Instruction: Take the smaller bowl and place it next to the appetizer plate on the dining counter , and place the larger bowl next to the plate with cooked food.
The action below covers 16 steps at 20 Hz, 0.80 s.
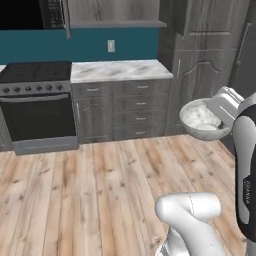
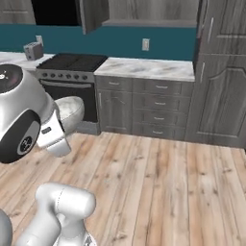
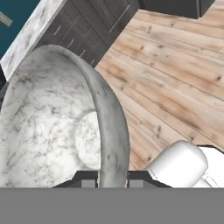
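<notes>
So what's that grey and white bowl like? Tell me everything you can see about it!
The smaller bowl is deep and round, mottled grey and white like marble, with a paler flat circle at its bottom and a thick rim. It looks empty. It is up in the air over the wooden floor, tilted, in front of the grey drawers. The robot's tool is shut on its rim, one finger inside and one outside. Nothing else touches it.

The smaller bowl (image 1: 200, 119) — marbled grey-white, deep — hangs tilted above the wooden floor.
</notes>
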Motion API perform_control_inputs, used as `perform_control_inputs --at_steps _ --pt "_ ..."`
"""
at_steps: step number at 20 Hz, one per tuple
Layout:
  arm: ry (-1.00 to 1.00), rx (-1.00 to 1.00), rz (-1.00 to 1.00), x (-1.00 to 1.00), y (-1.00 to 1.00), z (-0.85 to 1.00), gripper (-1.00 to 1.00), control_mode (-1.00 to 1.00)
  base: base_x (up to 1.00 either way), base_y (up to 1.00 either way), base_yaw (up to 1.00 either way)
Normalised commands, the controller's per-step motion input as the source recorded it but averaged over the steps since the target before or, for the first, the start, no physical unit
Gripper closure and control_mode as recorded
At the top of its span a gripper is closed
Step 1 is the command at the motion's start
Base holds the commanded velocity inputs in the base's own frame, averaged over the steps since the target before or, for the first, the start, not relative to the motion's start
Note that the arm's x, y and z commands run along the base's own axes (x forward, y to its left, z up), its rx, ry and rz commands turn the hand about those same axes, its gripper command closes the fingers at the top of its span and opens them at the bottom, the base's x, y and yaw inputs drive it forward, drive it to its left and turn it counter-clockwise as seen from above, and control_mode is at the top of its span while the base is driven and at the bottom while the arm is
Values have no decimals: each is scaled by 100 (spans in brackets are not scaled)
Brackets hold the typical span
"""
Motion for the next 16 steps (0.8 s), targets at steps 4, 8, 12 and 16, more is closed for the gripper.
perform_control_inputs --at_steps 4,8,12,16 --pt "0 0 0 0 0 0 100 100 -86 100 2" --pt "0 0 0 0 0 0 100 100 -82 100 0" --pt "0 0 0 0 0 0 100 100 -81 100 0" --pt "0 0 0 0 0 0 100 100 -100 90 0"
